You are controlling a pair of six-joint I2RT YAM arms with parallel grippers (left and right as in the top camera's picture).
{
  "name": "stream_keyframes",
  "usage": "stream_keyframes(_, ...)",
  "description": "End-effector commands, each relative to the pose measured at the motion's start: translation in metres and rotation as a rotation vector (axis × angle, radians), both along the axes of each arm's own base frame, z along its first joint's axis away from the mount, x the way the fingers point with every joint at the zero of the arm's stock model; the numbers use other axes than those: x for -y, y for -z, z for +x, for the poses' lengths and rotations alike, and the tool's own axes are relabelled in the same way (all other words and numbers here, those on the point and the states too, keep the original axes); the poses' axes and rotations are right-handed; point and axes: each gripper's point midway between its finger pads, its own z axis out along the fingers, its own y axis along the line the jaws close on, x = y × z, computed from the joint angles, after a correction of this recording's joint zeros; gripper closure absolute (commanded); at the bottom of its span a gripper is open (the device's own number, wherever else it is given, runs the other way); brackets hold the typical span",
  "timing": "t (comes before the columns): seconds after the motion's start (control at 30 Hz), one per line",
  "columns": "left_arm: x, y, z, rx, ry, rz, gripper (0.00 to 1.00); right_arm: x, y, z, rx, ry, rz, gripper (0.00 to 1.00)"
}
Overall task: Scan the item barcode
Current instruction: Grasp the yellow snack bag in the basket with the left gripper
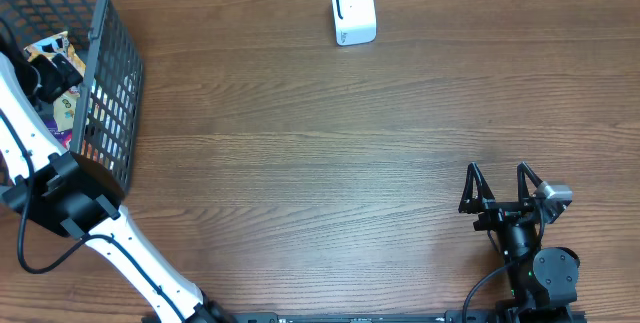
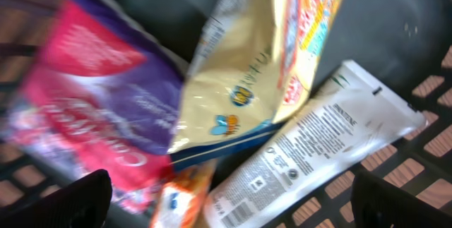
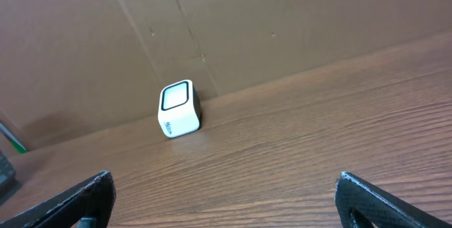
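Hanging inside the mesh basket (image 1: 112, 73) at the left, the left gripper (image 2: 244, 203) is spread wide and holds nothing. Its blurred wrist view shows a purple pouch (image 2: 92, 115) and a white tube (image 2: 332, 143), with a yellow bag (image 2: 240, 80) overlapping both. Farther right, the scanner (image 1: 353, 10) stands at the far edge. The right gripper (image 1: 497, 173), fully parted and empty, sits nearest.

From above, soft even light lay on my table (image 1: 300, 163), with only a thin shadow close around the white scanner (image 1: 353, 10) at the far edge. My left wrist view was badly blurred, worst on the purple packet (image 2: 92, 115) at left, though print on the white tube (image 2: 318, 150) was half legible. My right wrist view was sharp, with a dim patch on the wall (image 3: 282, 30) far left.
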Motion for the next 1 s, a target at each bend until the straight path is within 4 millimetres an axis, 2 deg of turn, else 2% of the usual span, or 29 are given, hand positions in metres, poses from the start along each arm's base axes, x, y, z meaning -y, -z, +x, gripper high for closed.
stream_keyframes(0.0, -0.017, -0.011, -0.007, -0.014, -0.092, 0.096, 0.0, 0.003, 0.001, 0.001, 0.006, 0.016, -0.003, 0.0)
stream_keyframes(0.27, -0.027, 0.017, 0.017, 0.027, -0.086, 0.098, 0.0, 0.003, 0.001, 0.001, 0.006, 0.016, -0.004, 0.0)
stream_keyframes(0.43, -0.02, 0.031, 0.033, 0.079, -0.049, 0.04, 0.0, 0.003, 0.001, 0.001, 0.006, 0.016, -0.003, 0.0)
stream_keyframes(0.73, -0.013, 0.071, 0.039, 0.042, 0.011, 0.021, 0.02, 0.003, 0.001, 0.001, 0.006, 0.016, -0.004, 0.0)
stream_keyframes(0.83, -0.017, 0.091, 0.038, 0.021, 0.012, 0.038, 0.07, 0.003, 0.001, 0.001, 0.006, 0.016, -0.004, 0.0)
stream_keyframes(0.97, -0.017, 0.101, 0.04, 0.021, 0.058, 0.046, 0.22, 0.003, 0.001, 0.001, 0.006, 0.016, -0.004, 0.0)
